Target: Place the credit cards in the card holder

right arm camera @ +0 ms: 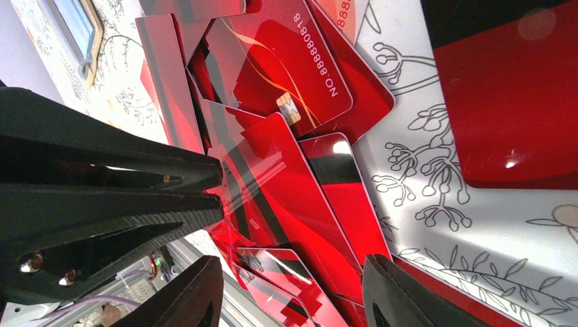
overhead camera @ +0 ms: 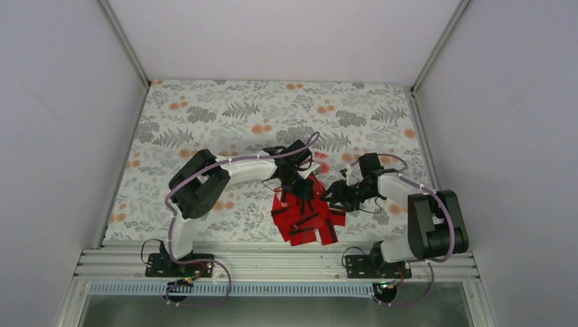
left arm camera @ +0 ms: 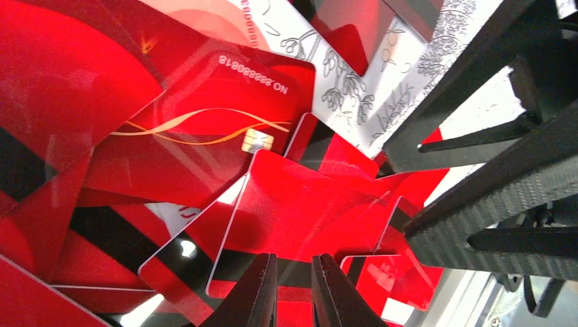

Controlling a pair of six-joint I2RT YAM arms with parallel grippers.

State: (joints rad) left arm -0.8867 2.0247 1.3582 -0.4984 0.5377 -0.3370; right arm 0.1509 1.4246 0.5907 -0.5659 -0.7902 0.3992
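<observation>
Several red credit cards (overhead camera: 305, 216) with black stripes lie in a loose overlapping pile on the floral cloth, near the front edge. My left gripper (overhead camera: 292, 194) hangs low over the pile. In the left wrist view its jaws (left arm camera: 294, 276) stand a narrow gap apart over a tilted red card (left arm camera: 300, 204), whose black stripe shows through the gap. My right gripper (overhead camera: 335, 197) is at the pile's right side, partly open above the cards (right arm camera: 293, 61). A tan-rimmed flat thing, seemingly the card holder (right arm camera: 75, 27), lies beyond the pile; I cannot make it out from above.
The two grippers are close together: the right one's fingers (left arm camera: 491, 191) fill the right of the left wrist view. A pale card with a red blot (overhead camera: 320, 163) lies behind the pile. An aluminium rail (overhead camera: 272, 262) runs along the near edge, and white walls enclose the cloth (overhead camera: 272, 116).
</observation>
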